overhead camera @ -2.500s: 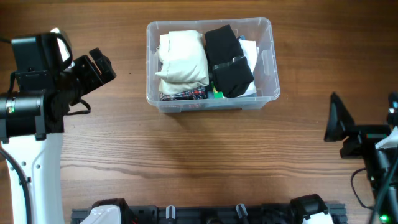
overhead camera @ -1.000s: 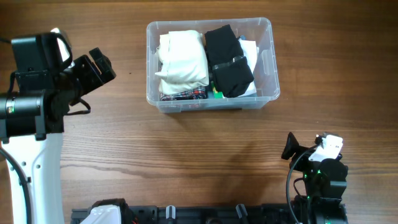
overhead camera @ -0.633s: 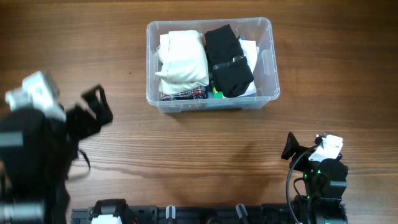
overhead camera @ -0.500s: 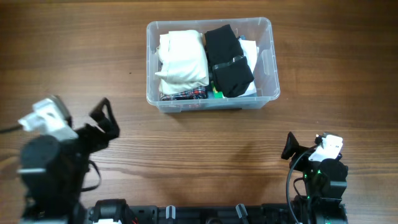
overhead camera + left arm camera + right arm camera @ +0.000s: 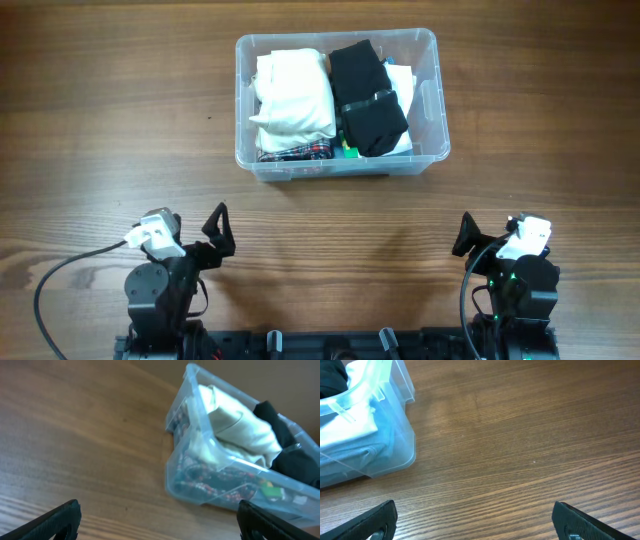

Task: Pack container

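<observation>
The clear plastic container [image 5: 425, 100] sits at the table's back centre. It holds a folded cream cloth [image 5: 292, 92], a folded black garment [image 5: 366, 95] and a plaid item low at its front. It also shows in the left wrist view [image 5: 200, 495] and the right wrist view [image 5: 395, 440]. My left gripper [image 5: 217, 231] is low at the front left, open and empty, a short way in front of the container's left corner. My right gripper [image 5: 466, 236] is low at the front right, open and empty. Each wrist view shows both fingertips spread wide over bare wood.
A wooden table [image 5: 120, 130] surrounds the container. The arm bases and a dark rail [image 5: 330, 345] run along the front edge. A black cable [image 5: 60, 275] trails from the left arm.
My left arm has swung from the back left down to the front edge and folded low. My right arm, which had come to the front right earlier, has stayed still. The container has not moved.
</observation>
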